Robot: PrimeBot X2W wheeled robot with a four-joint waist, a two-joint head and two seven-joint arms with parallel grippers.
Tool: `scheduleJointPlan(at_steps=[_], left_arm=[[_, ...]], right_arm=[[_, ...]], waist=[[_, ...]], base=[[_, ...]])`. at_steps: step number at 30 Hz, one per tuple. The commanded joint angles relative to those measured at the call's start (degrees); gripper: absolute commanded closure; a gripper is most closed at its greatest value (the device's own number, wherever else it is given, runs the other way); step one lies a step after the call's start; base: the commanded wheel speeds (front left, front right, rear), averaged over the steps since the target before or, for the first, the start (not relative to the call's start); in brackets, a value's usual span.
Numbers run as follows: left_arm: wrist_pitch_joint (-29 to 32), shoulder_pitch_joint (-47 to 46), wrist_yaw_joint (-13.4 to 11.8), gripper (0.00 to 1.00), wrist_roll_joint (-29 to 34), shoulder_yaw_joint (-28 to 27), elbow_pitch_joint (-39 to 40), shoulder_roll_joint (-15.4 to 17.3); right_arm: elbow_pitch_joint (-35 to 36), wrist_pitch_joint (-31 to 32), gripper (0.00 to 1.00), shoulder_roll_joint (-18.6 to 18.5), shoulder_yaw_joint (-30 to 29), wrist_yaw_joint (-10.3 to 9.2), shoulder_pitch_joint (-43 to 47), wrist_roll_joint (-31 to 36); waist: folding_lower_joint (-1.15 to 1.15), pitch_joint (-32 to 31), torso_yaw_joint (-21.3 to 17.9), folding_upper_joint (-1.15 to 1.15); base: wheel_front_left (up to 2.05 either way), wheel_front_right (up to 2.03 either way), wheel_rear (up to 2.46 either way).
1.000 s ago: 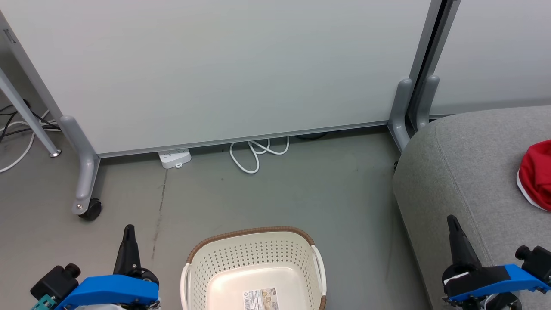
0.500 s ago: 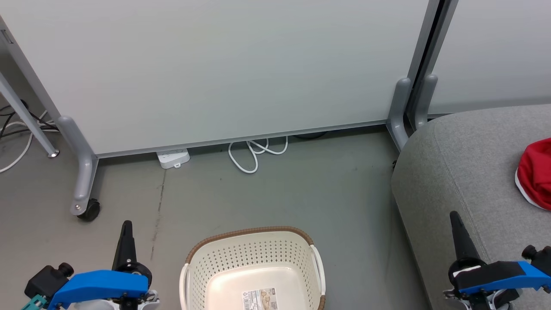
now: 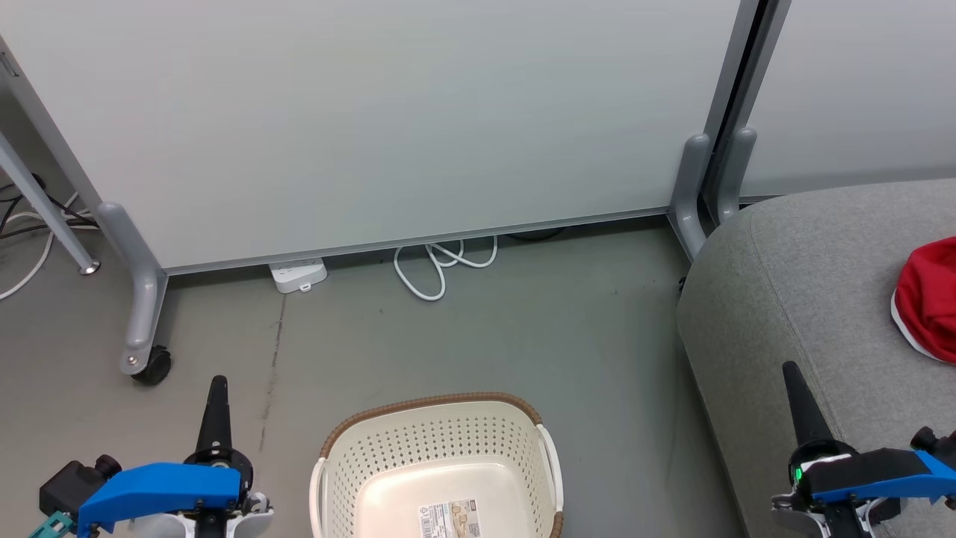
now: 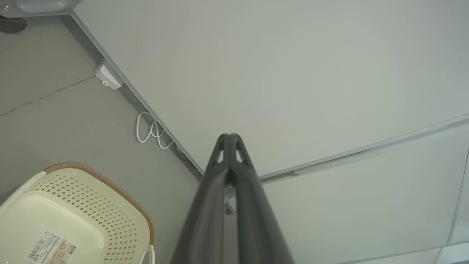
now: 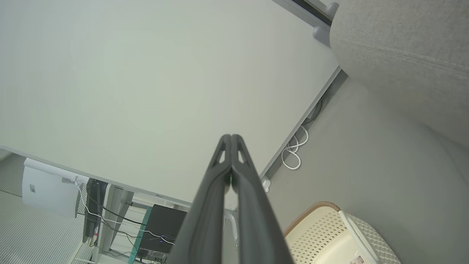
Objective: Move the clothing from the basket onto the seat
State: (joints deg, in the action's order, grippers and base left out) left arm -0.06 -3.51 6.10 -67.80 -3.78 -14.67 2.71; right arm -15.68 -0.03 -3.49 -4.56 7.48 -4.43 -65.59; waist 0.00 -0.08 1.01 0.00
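Cream-white plastic up front: the basket (image 3: 433,441) sits on the grey floor (image 3: 523,329), with its brown woven-look rim on the far side. Its bare bottom is in plain sight, with a barcode sticker (image 3: 450,518) stuck to it.

Just left of the basket, the left gripper (image 3: 217,385) points straight ahead. Its wrist view shows both dark fingers (image 4: 205,212) pressed tight together with nothing between them.

Out to the right of the basket, well apart from it, the right gripper (image 3: 789,370) shows against grey upholstery. Its jaws are also pressed together and it holds nothing.

That upholstery is the seat (image 3: 806,299), a big rounded grey shape right of the basket and reaching farther back. The clothing (image 3: 928,299) lies on top of it, far to the right of the basket. It is bright red with a white edge along its lower side and is cut off by the head view's right border. It is clear of the right gripper.

Farther back, straight beyond the basket, a white cable (image 3: 441,269) lies in loops on the floor. Beyond the basket and to its left is a white power strip (image 3: 299,274). Farther left again, a black caster (image 3: 154,367) sits under a grey foot. Behind all of it, the pale partition (image 3: 373,112) stands across the scene, its lower edge just above the cable.
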Motion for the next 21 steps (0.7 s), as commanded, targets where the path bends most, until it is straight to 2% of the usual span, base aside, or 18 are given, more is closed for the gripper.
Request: scheduleJointPlan(at_steps=[1,21], left_arm=[[0.5,-1.3,0.4,1.0,-1.5,-0.5,0.6,0.2],[3.2,-2.1,0.9,1.0,-11.4,-1.5,0.7,0.2]], right_arm=[[0.7,0.5,1.0,0.1,-0.3,0.02,-1.4,-1.7],[1.2,3.1,1.0,0.3,-1.0,0.02,-1.7,-12.5]], waist=[[0.0,0.0,0.0,0.0],[0.0,0.1,-0.4,0.0]], base=[[0.0,0.0,0.0],[0.0,0.0,0.0]])
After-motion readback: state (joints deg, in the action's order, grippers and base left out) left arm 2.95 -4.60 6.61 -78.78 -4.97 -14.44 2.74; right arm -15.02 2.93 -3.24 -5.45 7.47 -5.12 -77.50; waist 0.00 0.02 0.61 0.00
